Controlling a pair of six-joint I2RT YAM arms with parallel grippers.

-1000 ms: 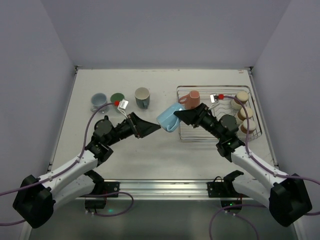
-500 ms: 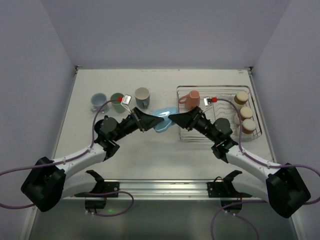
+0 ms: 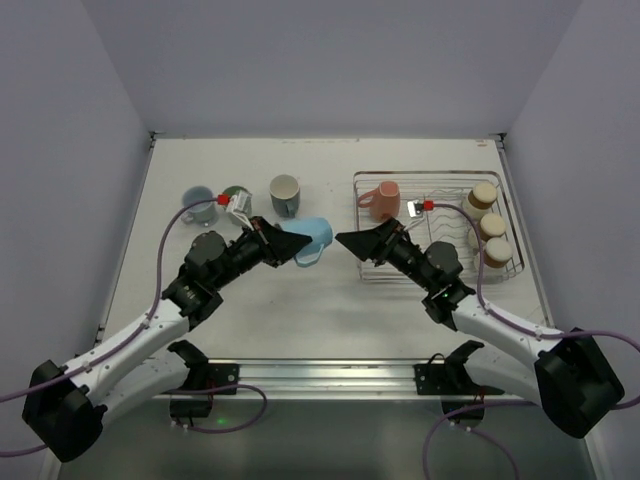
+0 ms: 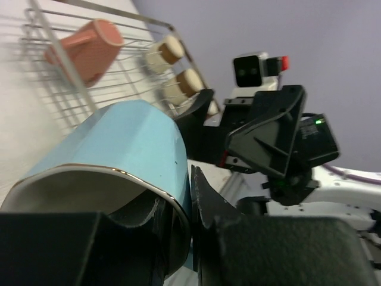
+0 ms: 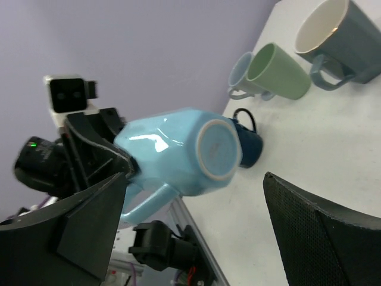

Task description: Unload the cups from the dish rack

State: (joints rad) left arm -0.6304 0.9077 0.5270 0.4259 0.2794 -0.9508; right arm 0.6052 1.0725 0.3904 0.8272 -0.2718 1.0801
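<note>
Light blue mug (image 3: 308, 240) is out of the dish rack (image 3: 430, 173), tipped on its side in the air over the bench (image 3: 330, 310), just left of the rack. Handover just finished. A second ago the right claw (image 3: 345, 240) carried it; now that claw is spread wide, clear of the mug. The left claw (image 3: 290, 243) has pinched the rim wall, one finger inside. Likely next: set it down near the grey-blue mug (image 3: 285, 194) and green mug (image 3: 236, 195). Pink mug (image 3: 381, 198) and three beige tumblers (image 3: 490, 225) are left in the rack.
</note>
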